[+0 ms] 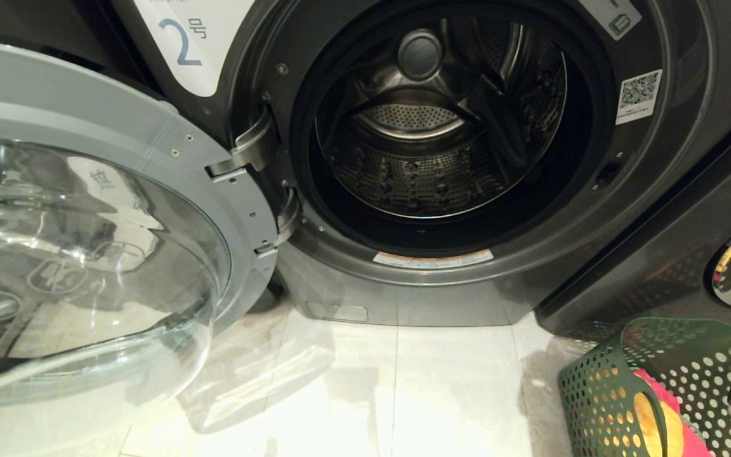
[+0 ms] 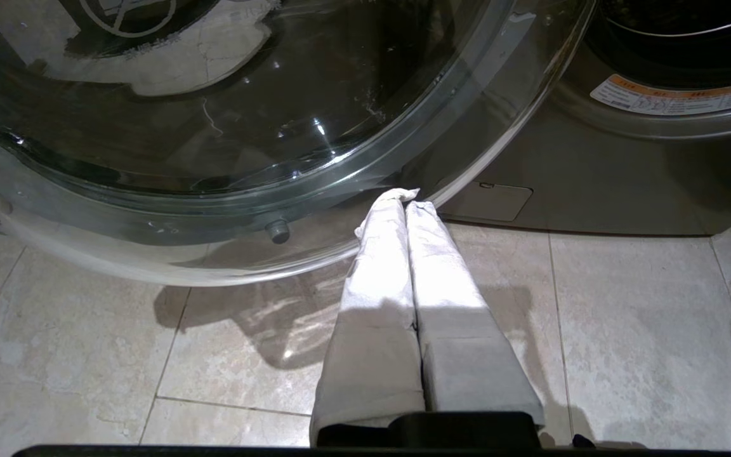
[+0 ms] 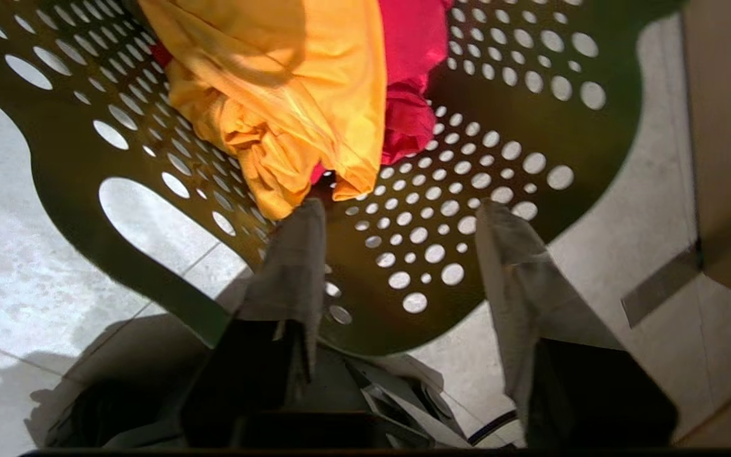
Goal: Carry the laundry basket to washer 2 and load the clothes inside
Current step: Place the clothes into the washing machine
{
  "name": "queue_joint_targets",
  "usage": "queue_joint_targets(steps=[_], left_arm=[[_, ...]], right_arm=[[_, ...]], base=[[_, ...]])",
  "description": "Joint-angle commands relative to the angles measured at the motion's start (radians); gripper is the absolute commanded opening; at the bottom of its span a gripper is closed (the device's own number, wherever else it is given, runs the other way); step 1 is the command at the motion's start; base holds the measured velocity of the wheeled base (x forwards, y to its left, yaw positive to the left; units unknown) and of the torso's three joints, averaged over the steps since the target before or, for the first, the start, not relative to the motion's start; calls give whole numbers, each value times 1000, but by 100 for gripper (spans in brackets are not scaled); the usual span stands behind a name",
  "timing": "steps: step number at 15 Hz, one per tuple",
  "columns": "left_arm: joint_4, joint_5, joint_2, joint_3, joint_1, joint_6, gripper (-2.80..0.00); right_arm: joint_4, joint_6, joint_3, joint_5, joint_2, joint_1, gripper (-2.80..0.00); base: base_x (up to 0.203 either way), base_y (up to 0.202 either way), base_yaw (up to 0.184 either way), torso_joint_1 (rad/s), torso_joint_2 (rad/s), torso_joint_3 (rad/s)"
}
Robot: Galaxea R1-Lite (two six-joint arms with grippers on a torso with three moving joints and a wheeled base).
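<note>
Pale cloth-wrapped fingers [image 3: 518,279] on black tool bases.

Light's pretty uneven in here. The glass door [image 1: 80,266] is covered in glare and wavy reflections, and it throws a streaky shadow onto the pale floor tiles [image 1: 403,393]. The drum [image 1: 435,127] is dark with just a few glints on the metal. Down in the basket [image 3: 467,158] the yellow garment [image 3: 289,95] looks blown out, the holes glow white, and everything's a bit soft.
</note>
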State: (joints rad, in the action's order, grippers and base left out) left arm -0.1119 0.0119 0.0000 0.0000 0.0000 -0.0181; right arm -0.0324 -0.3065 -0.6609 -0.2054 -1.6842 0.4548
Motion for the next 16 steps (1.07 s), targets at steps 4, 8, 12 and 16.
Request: queue_joint_targets(steps=[4,8,12,16], left_arm=[[-2,0,0,40,1,0,-280],[-1,0,0,40,0,0,-280],[0,0,0,40,0,0,-280],[-1,0,0,40,1,0,-280]], right_arm=[[156,152,3,258,-284,97,0],[409,236,-7,372,-545,138,0],[489,319,-70,426,-721,198,0],[562,395,-160,500,-863,222,0]], base=[[0,0,0,0,0,0],[0,0,0,0,0,0],[0,0,0,0,0,0],[0,0,0,0,0,0]])
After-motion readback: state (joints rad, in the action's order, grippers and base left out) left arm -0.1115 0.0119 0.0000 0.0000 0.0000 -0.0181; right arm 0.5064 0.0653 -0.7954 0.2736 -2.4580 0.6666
